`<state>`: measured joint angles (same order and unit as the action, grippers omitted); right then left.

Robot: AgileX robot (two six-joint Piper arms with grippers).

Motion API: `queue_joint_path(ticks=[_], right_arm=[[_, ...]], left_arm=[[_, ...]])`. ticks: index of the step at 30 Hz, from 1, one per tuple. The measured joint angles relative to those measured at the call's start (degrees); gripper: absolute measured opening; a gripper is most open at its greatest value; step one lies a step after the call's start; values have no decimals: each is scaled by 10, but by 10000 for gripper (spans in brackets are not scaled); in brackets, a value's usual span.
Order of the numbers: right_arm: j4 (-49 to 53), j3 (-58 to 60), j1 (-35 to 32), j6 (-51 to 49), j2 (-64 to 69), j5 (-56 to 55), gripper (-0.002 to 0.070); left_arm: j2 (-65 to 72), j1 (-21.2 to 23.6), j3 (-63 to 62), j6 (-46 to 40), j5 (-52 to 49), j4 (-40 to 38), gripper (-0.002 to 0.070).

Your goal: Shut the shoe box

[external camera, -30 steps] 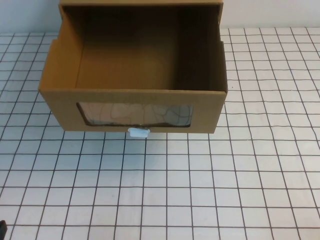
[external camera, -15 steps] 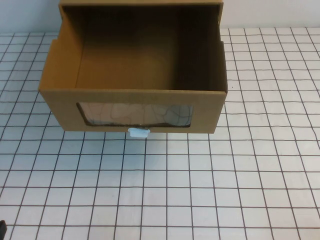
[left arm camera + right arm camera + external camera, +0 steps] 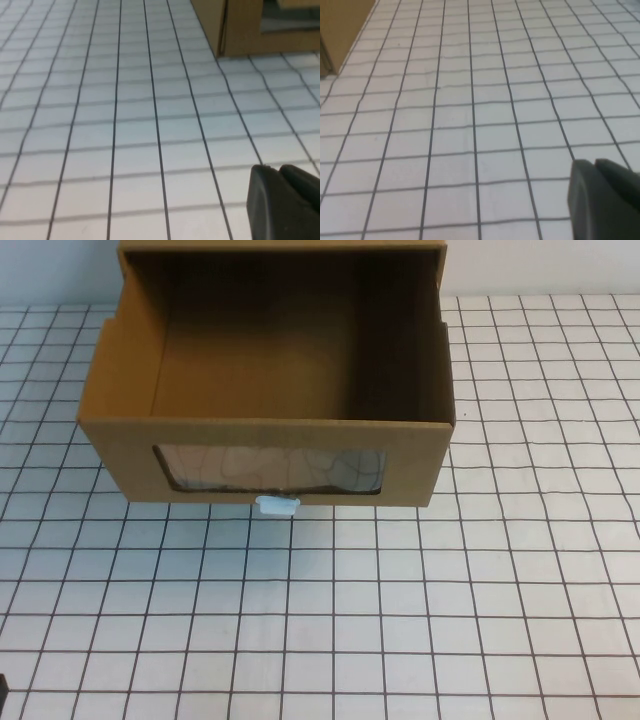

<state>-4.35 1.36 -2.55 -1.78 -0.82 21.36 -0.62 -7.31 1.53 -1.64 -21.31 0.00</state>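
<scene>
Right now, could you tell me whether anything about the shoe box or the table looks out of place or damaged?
Only that the shoe box drawer is pulled out and empty; its window film looks wrinkled. Nothing is spilled or torn. The left gripper and the right gripper sit low over the table, away from the box.

Left gripper (image 3: 285,200): dark fingertip at the edge of its wrist view, low over the table. Right gripper (image 3: 602,197): likewise, low over the table. Neither holds anything; finger spacing not discernible.
</scene>
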Motion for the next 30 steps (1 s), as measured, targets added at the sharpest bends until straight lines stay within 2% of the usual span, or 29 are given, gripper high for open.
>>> queue_joint_path(ticks=[4,12,16,23,30], right_arm=[[0,1,0,0,0,-82,-15],[0,1,0,0,0,-437,-15],[0,1,0,0,0,-571,-15],[-12,1,0,-9,0,-658,-15],[-15,-6,0,-56,0,-674,-15]], left_arm=[[0,0,0,0,72,3,-2],[0,0,0,0,396,4,-2],[0,0,0,0,482,4,-2],[0,0,0,-11,517,0,-3],[0,0,0,24,690,-29,-2]])
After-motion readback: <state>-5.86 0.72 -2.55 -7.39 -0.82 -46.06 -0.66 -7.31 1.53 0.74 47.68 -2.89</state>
